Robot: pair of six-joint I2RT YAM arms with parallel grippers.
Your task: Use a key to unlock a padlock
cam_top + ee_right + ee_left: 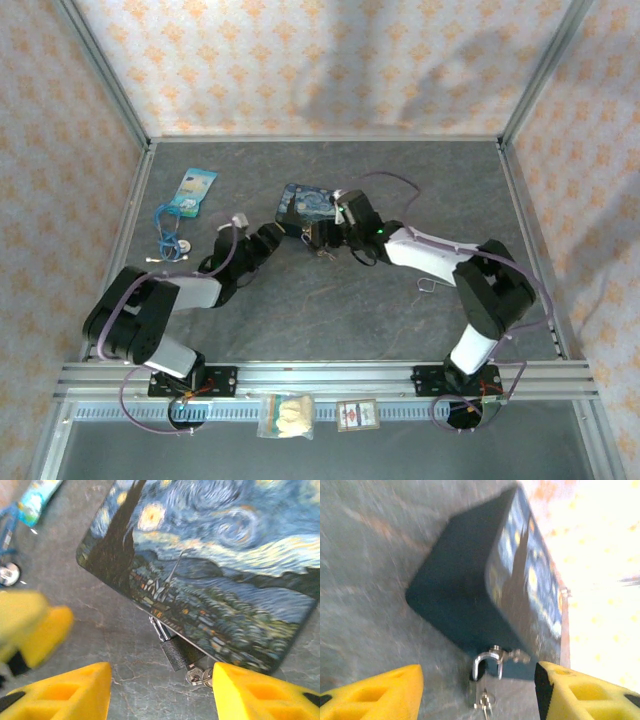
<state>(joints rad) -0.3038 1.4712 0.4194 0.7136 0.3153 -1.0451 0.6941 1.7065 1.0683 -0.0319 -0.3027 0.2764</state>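
Note:
The small dark padlock (175, 653) lies on the grey table against the near edge of the blue starry-night tin (220, 555). Its metal shackle (487, 664) reaches up to the tin's latch. A silvery key (196, 674) on a small ring sticks out of the padlock's bottom end. My right gripper (161, 695) stands open just short of the padlock, its yellow fingers (75, 695) on either side and touching nothing. From the opposite side my left gripper (479, 697) is also open, with the padlock (476, 686) beyond its spread fingers (585, 695). In the top view both grippers meet at the tin (305, 203).
A blue packet (197, 190) and a blue corded item (170, 235) lie at the left. A thin wire loop (430, 285) lies near the right arm. Two small packets (285, 415) sit on the near rail. Patterned walls close in the table.

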